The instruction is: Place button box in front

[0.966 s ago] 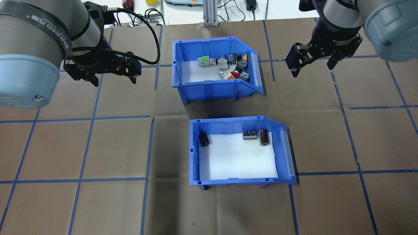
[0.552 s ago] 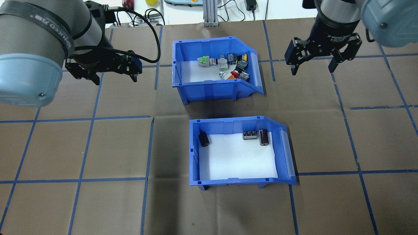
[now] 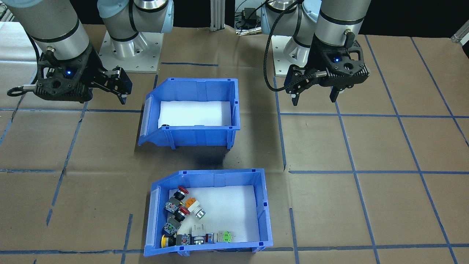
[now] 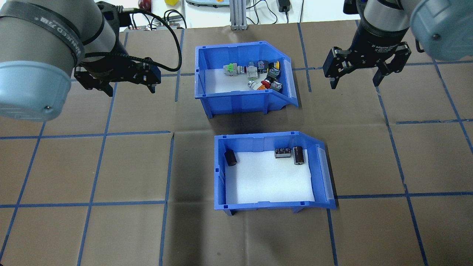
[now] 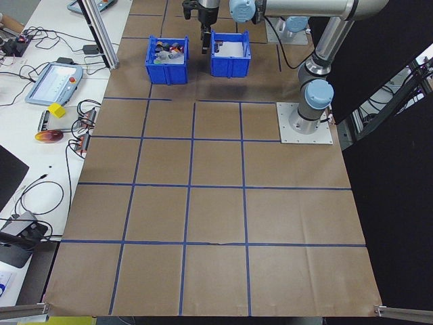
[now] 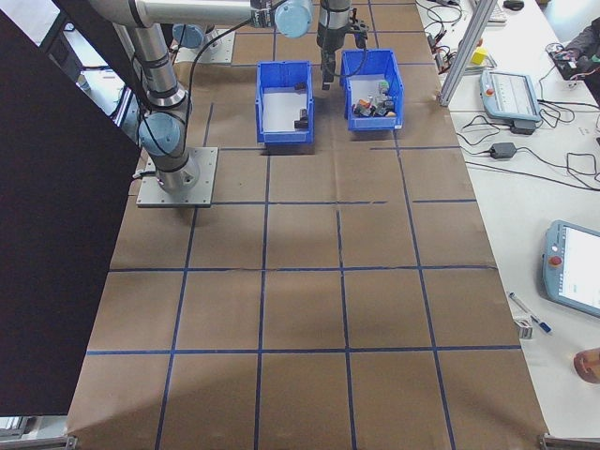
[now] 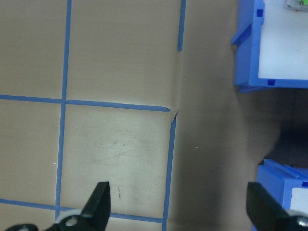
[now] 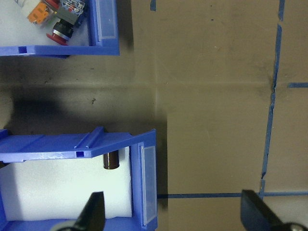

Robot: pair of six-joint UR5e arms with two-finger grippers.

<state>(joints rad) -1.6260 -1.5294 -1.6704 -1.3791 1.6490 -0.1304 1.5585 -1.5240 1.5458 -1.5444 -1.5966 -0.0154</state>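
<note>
The button box (image 4: 236,100), a blue bin with a white foam floor and several colourful push-buttons, stands on the far side of the table from the robot, behind the other blue bin in the overhead view. In the front-facing view the button box (image 3: 264,209) is the nearer bin. My left gripper (image 4: 131,90) hangs open and empty to its left, well apart from it. My right gripper (image 4: 354,84) hangs open and empty to its right. A corner of the button box (image 7: 248,53) shows in the left wrist view, and its front lip (image 8: 107,29) in the right wrist view.
A matching blue bin (image 4: 266,205) with a few dark cylinders stands on the robot's side, close to the button box, with a narrow gap between them. Brown paper with a blue tape grid (image 4: 111,133) covers the table. Cables and devices lie beyond the far edge.
My right gripper has shifted slightly. My left gripper has stayed where it was. Both bins have stayed put.
</note>
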